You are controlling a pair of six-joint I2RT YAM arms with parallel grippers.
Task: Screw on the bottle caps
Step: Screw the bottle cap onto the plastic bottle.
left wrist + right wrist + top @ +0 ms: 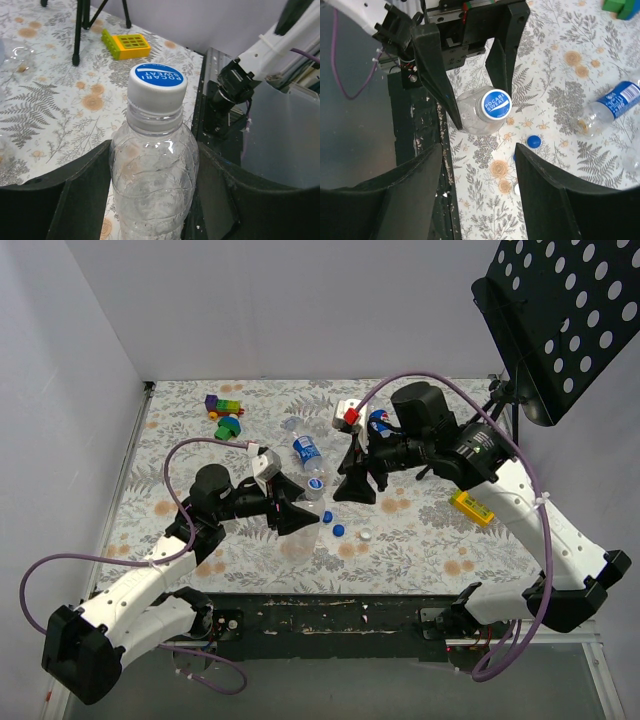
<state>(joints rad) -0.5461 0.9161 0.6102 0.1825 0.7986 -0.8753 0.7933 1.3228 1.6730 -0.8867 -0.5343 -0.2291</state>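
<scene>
My left gripper [297, 510] is shut on an upright clear crinkled bottle [152, 175] near the table's front edge. A white cap with a blue top [157, 80] sits on its neck. It shows in the top view [314, 483] and in the right wrist view [493, 104]. My right gripper [354, 487] is open and empty, hovering just right of that bottle, above the table [485, 200]. Two loose blue caps [339, 531] and a white cap [367, 535] lie in front of it. A blue-labelled bottle [308, 452] lies behind; another [380, 423] is near the right arm.
A yellow block [472, 506] lies at the right, also in the left wrist view [126, 44]. Multicoloured toy blocks [225, 405] sit at the back left. A black perforated stand [560, 310] rises at the back right.
</scene>
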